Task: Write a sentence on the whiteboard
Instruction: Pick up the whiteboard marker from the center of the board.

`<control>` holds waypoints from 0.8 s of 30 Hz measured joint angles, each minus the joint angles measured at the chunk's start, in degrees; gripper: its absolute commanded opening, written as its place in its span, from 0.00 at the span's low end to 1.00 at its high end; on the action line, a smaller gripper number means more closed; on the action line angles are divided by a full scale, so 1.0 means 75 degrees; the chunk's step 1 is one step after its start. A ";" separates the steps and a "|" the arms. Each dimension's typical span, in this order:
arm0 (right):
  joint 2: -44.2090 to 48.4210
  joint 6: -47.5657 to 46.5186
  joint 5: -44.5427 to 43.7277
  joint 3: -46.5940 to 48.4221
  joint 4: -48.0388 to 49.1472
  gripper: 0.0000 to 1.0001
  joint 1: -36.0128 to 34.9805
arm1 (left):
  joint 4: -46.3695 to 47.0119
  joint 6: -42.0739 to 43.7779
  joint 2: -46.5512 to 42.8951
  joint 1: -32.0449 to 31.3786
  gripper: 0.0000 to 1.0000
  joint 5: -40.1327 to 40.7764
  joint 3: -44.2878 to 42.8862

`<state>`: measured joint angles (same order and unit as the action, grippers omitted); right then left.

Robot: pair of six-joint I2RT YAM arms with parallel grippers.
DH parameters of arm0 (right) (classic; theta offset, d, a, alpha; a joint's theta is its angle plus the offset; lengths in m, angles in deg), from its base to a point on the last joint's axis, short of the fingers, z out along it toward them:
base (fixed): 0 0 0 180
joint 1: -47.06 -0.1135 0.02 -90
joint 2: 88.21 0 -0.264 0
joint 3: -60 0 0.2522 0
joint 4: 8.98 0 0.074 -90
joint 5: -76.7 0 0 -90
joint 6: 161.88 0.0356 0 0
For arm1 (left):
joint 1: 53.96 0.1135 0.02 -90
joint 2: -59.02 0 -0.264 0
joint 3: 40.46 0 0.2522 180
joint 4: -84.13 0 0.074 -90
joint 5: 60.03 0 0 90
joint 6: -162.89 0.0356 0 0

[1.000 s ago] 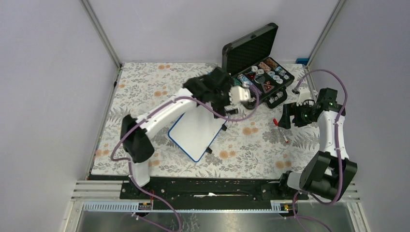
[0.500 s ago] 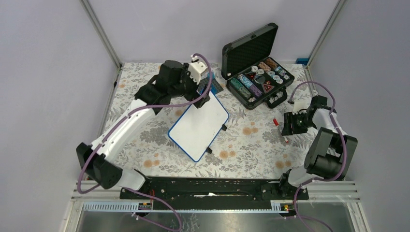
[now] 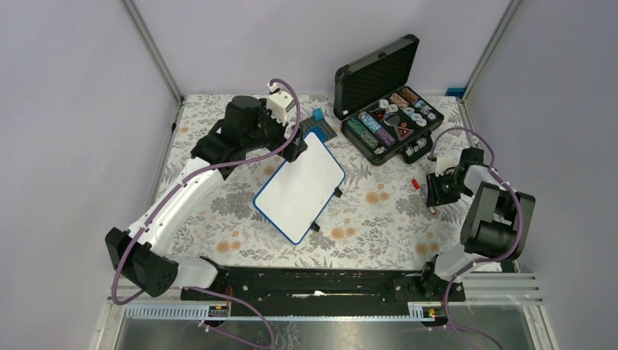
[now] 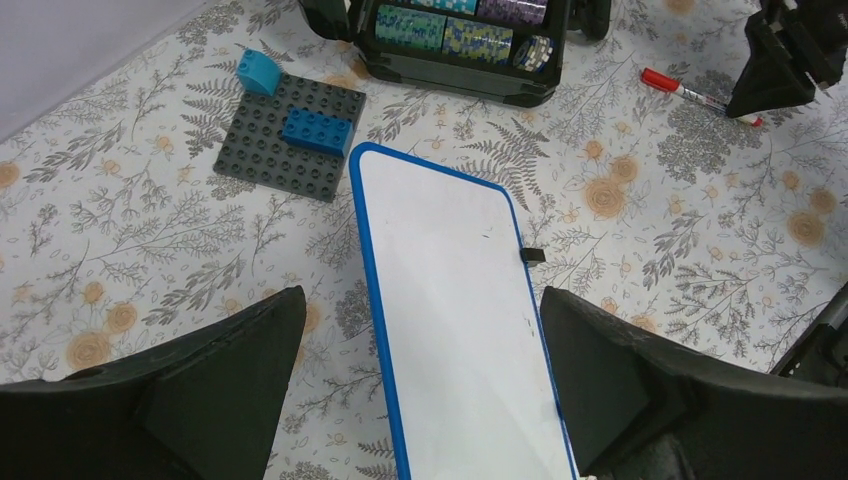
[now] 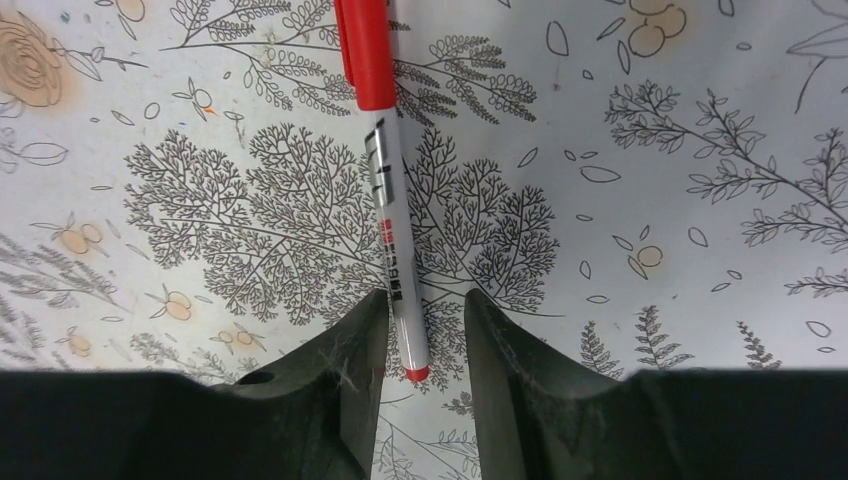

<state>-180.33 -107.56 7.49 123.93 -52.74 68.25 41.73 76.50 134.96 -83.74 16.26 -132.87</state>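
Whiteboard (image 3: 300, 188) — blue-framed, flat on the floral tabletop (image 3: 379, 219) near its middle, set at a slant. Its face reads plain white to you, bar a few faint dark specks in the left wrist view. That view's lower edge cuts off the near end. One black foot shows on the right side there.

Left gripper (image 4: 420, 300) — above the board's far end, jaws spread wide, holding nothing.

Right gripper (image 5: 420, 305) — low over the tabletop at the right, jaws parted only narrowly and straddling the tail end of the marker (image 5: 385, 150). One finger sits against or just beside the barrel, and you cannot tell which; a sliver of cloth shows at the other finger.

Marker: white barrel, red cap, red tail. The top of the cap is cut off in the right wrist view, and the barrel print is too small to read.

Grey studded baseplate (image 4: 290, 140), carrying blue bricks, just beside the board's far corner; contact cannot be told.

Black case (image 3: 390, 117), lid up, rows of chips inside, far right; its top is cut off in the left wrist view.
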 measured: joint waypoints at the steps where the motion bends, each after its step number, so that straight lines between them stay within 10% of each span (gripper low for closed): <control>1: 0.0070 -0.0009 -0.0111 -0.0070 0.0102 0.41 -0.0096 | 0.0000 -0.0003 0.0006 0.0000 0.99 -0.0032 0.0000; 14: -0.0090 -0.0140 -0.0647 0.0061 0.0589 0.00 -0.0670 | -0.0227 0.0003 0.0385 0.0000 0.99 -0.0291 0.0000; 24: 0.0341 -0.0143 0.0300 0.0379 -0.0909 0.00 -0.0831 | -0.0676 0.0484 0.0388 0.0003 0.99 -0.1070 0.0000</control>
<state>-177.77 -108.64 9.75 126.77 -59.56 62.02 36.66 80.13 137.87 -83.71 8.24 -132.87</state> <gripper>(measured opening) 0.045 0.986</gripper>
